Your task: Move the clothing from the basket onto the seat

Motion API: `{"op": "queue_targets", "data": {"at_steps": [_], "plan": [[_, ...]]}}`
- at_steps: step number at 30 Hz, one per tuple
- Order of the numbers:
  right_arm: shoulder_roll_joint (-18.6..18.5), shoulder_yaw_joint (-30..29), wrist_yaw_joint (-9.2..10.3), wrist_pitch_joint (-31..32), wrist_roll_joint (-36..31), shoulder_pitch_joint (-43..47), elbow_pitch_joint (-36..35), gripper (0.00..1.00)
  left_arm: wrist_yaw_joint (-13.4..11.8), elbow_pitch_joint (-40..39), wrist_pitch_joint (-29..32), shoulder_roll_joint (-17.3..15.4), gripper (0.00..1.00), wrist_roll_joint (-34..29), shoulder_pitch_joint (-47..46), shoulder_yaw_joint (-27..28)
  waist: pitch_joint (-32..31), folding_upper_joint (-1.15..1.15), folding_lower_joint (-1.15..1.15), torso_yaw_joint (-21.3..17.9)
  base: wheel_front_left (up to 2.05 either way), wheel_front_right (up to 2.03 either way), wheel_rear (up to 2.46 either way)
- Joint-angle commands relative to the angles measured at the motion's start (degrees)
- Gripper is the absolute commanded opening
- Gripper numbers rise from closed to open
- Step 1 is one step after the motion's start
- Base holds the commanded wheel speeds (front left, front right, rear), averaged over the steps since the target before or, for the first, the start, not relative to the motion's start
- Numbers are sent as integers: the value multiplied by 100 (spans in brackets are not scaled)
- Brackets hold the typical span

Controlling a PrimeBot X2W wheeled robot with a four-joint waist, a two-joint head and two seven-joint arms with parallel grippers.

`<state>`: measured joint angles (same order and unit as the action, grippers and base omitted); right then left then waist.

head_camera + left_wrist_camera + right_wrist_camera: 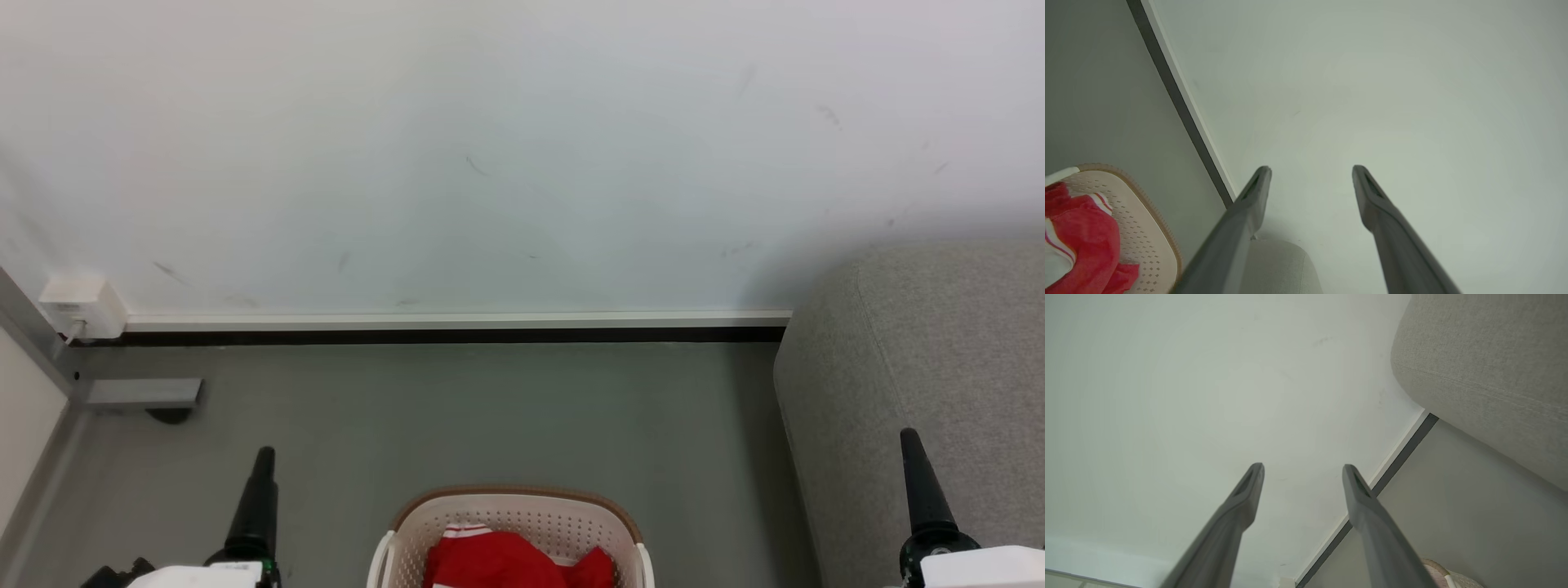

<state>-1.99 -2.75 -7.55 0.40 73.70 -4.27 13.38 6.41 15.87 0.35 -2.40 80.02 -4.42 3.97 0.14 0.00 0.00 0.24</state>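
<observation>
The basket point(514, 495), cream perforated plastic with a brown rim, stands on the floor at the bottom centre of the head view. Red clothing point(502, 559) with white striped trim lies inside it. My left gripper point(263, 461) rises to the basket's left and my right gripper point(911, 447) to its right, in front of the seat point(931, 351), a light grey sofa. In the left wrist view the left gripper point(1311, 168) is open and empty, facing the wall, with the basket point(1149, 228) and clothing point(1084, 241) at lower left. The right gripper point(1303, 466) is open and empty beside the seat point(1486, 363).
A white wall point(522, 147) with a pale and dark baseboard point(457, 327) runs behind the basket. A white socket box point(80, 304) and a grey bracket point(143, 394) sit at the far left. Grey floor point(490, 408) lies between the basket and the wall.
</observation>
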Motion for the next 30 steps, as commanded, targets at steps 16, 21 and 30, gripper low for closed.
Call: {"op": "queue_targets", "data": {"at_steps": [16,21,30], "plan": [[-73,205,4,-385,-2251,53,-350,100,-178,-326,-379,-39,100,-1856,79,-423,-4,0,0,4,0,0,0],[-77,291,4,-484,-2750,107,-354,100,-292,-328,-472,-42,100,-2494,111,-546,-18,0,0,14,0,0,0],[-84,376,5,-646,-3614,148,-318,100,-449,-404,-643,-45,100,-3521,133,-757,-25,0,0,26,0,0,0]]}}
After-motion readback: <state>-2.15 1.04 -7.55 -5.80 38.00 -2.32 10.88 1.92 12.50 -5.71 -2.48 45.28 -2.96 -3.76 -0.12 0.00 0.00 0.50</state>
